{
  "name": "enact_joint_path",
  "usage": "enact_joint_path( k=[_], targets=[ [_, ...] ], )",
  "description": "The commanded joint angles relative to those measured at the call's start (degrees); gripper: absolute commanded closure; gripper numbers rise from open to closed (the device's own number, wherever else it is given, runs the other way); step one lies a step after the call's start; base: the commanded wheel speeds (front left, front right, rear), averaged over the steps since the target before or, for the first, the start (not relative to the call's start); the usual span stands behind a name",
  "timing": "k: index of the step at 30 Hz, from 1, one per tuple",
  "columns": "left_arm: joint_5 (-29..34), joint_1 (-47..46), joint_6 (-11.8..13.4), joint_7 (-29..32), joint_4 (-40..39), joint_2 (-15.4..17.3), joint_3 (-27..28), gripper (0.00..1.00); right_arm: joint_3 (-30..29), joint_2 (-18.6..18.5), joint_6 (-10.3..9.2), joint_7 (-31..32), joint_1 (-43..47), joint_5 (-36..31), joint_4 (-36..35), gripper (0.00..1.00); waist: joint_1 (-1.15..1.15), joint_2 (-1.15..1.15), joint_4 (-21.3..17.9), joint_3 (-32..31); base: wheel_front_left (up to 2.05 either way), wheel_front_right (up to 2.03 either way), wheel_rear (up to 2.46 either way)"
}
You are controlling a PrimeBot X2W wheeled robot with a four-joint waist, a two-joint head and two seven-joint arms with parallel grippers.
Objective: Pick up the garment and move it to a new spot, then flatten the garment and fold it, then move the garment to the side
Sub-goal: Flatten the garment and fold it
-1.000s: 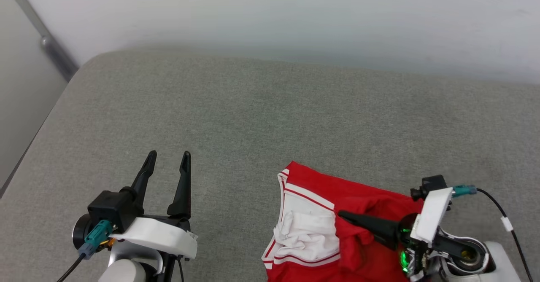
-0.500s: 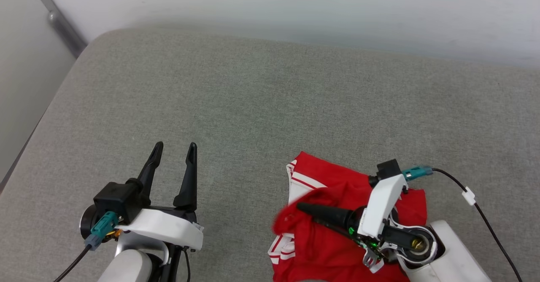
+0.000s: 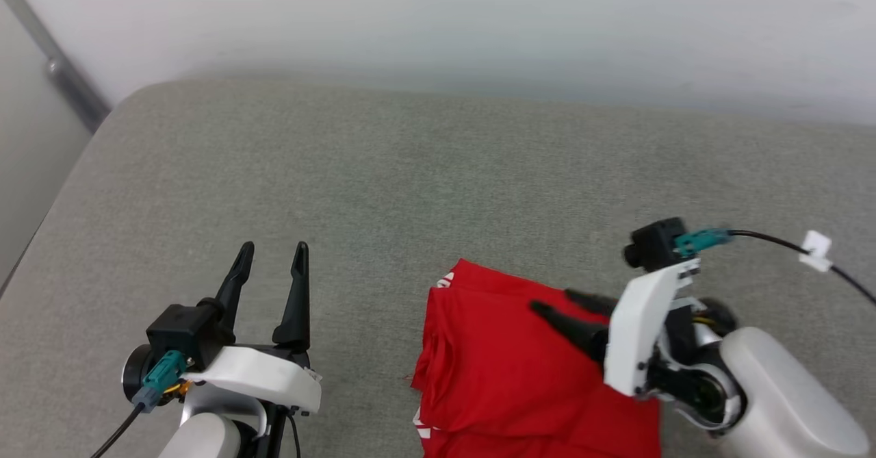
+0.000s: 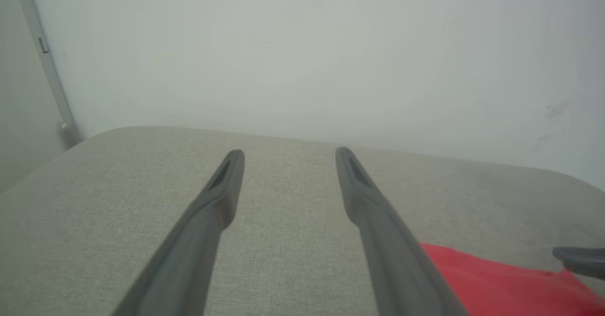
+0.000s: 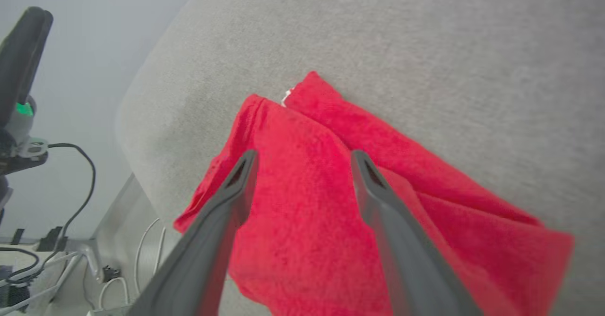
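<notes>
garment [image 3: 506, 376] seen folded, red side up, on grey fabric surface [image 3: 410, 170] | right claw [image 3: 554, 300] held spread open over it, nothing gripped | left claw [image 3: 274, 246] held open, empty, apart from garment

Nothing could be read, no words and no numbers. The garment [image 3: 506, 369] was folded with its plain red side up. It showed only tiny white bits at its edge, too small to tell if they were letters. The little white tag [image 3: 816, 250] on the black cable [image 3: 766, 237] was too blurry to read.
</notes>
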Motion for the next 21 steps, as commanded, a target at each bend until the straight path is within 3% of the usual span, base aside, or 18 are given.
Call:
enact_joint_path(
  k=[1, 5, 11, 14, 21],
  targets=[
    [-0.05, 0.69, 0.31, -0.38, -0.04, 0.07, -0.08, 0.00, -0.62, -1.40, -0.02, -2.03, 0.54, -2.90, -0.36, 0.00, 0.00, 0.00, -0.98, -0.64, 0.00, 0.00, 0.00],
    [-0.20, 1.77, 0.89, -0.28, 0.19, 0.60, 0.30, 0.00, -5.44, -4.26, -0.02, -8.55, 3.84, -11.75, -0.80, 0.00, 0.00, 0.00, -2.63, -1.78, 0.00, 0.00, 0.00],
    [-0.77, 3.68, 2.08, 0.30, 0.26, 1.62, 1.36, 0.00, -16.74, -4.74, -0.03, -16.67, 10.49, -20.08, -4.23, 0.00, 0.00, 0.00, -5.09, -3.10, 0.00, 0.00, 0.00],
    [-0.72, 4.56, 2.54, 0.40, 0.19, 2.01, 1.52, 0.00, -22.41, -3.22, -0.02, -21.12, 14.07, -23.89, -7.80, 0.00, 0.00, 0.00, -5.70, -3.67, 0.00, 0.00, 0.00],
    [-0.59, 6.48, 3.14, 0.19, 0.77, 2.92, 1.99, 0.00, -28.87, 0.86, -0.03, -27.72, 20.86, -30.23, -15.64, 0.00, 0.00, 0.00, -6.23, -5.29, 0.00, 0.00, 0.00]
  ],
)
